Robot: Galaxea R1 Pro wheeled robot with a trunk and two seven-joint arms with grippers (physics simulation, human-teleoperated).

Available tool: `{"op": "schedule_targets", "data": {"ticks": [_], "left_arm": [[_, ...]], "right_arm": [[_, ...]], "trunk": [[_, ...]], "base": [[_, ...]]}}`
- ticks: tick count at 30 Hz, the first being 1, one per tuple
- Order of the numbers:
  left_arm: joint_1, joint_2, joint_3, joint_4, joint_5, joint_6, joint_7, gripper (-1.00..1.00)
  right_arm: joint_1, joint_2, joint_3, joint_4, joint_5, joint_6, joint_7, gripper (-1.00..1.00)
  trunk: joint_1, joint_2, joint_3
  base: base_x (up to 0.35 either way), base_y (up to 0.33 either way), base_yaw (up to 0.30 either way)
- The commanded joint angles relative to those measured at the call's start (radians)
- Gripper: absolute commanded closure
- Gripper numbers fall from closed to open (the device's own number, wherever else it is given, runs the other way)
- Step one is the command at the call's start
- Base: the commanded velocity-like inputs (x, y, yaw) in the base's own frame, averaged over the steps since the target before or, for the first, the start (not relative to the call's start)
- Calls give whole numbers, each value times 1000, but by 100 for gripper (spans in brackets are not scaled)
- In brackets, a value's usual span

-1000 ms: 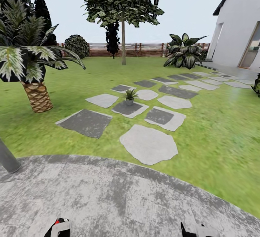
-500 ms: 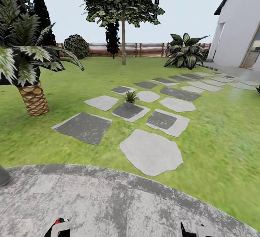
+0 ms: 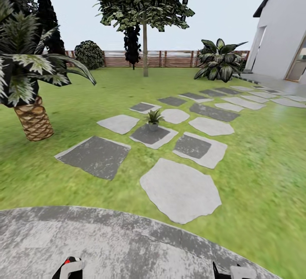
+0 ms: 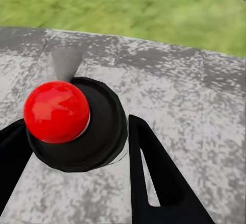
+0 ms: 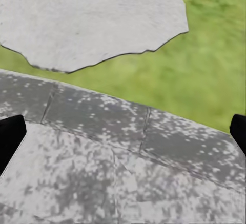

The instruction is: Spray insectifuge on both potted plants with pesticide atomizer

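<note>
One small potted plant (image 3: 153, 117) with pointed green leaves stands on a dark stepping stone out on the lawn, well ahead of me. In the left wrist view, my left gripper (image 4: 77, 129) is shut on the pesticide atomizer (image 4: 77, 131), seen here as a dark round body with a red ball top (image 4: 56, 111). It hangs over the mottled grey patio (image 4: 179, 90). A bit of red and white shows at the left gripper (image 3: 70, 268) in the head view. My right gripper (image 5: 123, 131) is open and holds nothing, its black fingertips (image 5: 10, 137) at the picture's edges above the patio rim.
Grey stepping stones (image 3: 180, 189) cross the lawn toward a white house (image 3: 282, 32). A palm (image 3: 32, 117) stands left, a tree (image 3: 145, 36) and a round bush (image 3: 90, 53) near the brown fence (image 3: 170, 58), and a big leafy plant (image 3: 219, 60) at the back right.
The whole head view has shifted: the lawn and stones have drawn nearer and the patio edge has dropped lower. The grey pole at the left has left the picture. Both grippers keep their places.
</note>
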Motion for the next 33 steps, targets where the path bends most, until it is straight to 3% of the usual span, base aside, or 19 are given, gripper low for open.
{"op": "schedule_targets", "data": {"ticks": [1,33], "left_arm": [[-1,0,0,1,3,-3,1,100],[-1,0,0,1,3,-3,1,100]], "right_arm": [[-1,0,-1,1,0,-3,0,-100],[-1,2,-1,1,0,-3,0,-100]], "trunk": [[0,0,-1],[0,0,-1]], "base": [[335,0,0],[335,0,0]]}}
